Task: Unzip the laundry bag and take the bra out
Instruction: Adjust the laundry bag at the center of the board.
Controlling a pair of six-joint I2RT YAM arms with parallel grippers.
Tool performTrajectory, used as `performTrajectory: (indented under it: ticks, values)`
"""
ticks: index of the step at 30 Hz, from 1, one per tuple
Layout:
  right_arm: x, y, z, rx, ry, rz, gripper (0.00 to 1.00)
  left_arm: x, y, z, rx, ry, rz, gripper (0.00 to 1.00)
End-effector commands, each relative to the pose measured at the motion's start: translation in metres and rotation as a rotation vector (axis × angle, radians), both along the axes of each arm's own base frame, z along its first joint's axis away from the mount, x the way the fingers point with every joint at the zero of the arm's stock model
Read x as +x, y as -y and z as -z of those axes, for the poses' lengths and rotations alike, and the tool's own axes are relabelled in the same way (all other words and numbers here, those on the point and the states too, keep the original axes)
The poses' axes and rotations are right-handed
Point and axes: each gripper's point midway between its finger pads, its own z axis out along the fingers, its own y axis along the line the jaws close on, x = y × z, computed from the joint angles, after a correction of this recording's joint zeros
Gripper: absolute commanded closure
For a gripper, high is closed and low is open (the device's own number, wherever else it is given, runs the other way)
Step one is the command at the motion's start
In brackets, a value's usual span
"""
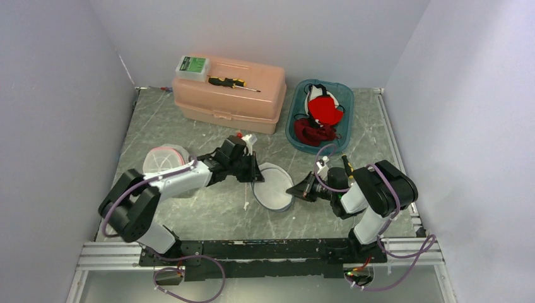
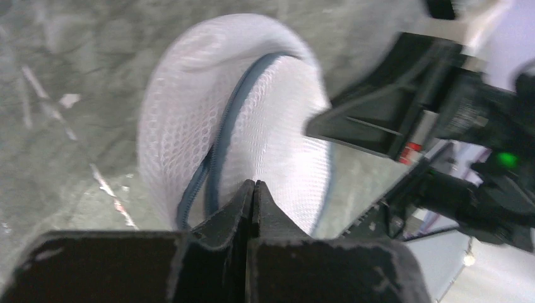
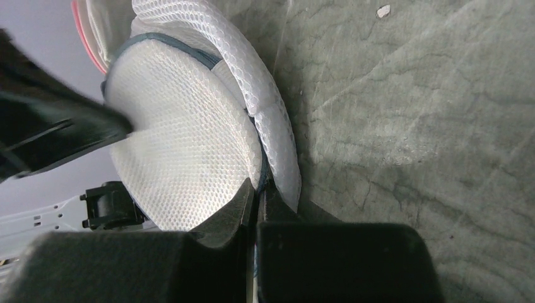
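Left end effector (image 2: 253, 187): fingers pressed together, pinching the mesh of the bag (image 2: 189, 107) just beside its zip (image 2: 222, 129).
Right end effector (image 3: 255, 189): fingers closed on the bag's rim at the zip seam.
Bag: on the bench (image 1: 208, 211), between both end effectors, touching each one's tips.

Here's the round white mesh laundry bag (image 1: 272, 188) (image 2: 189, 113) (image 3: 183, 145), sitting mid-table on the grey stone-patterned tabletop (image 1: 189, 211), between the two arms. It's a puffy disc of honeycomb netting, and its grey-blue zipper (image 2: 222, 129) (image 3: 170, 41) curves right around the rim. One face bulges outward, taut and domed. The mesh is too dense to show what's inside.
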Motion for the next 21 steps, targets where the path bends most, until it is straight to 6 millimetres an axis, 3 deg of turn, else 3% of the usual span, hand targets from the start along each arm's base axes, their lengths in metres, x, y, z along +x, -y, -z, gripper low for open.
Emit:
performTrajectory:
  ticks: [1, 11, 13, 16, 21]
  values:
    - [0.007, 0.007, 0.011, -0.072, 0.003, 0.030, 1.00, 0.016, -0.021, 0.049, 0.140, -0.069, -0.081, 0.97]
    - [0.009, 0.012, 0.018, -0.123, -0.005, 0.043, 1.00, 0.026, -0.047, 0.105, 0.297, -0.129, -0.203, 0.97]
    - [0.008, 0.012, 0.012, -0.118, 0.012, 0.035, 0.87, 0.026, -0.047, 0.104, 0.300, -0.130, -0.199, 0.97]
    - [0.008, 0.013, -0.002, -0.151, 0.046, 0.035, 0.56, 0.026, -0.046, 0.097, 0.296, -0.114, -0.199, 0.97]
    - [0.016, 0.020, -0.041, -0.330, 0.192, 0.074, 0.38, 0.024, -0.046, 0.096, 0.292, -0.115, -0.196, 0.97]
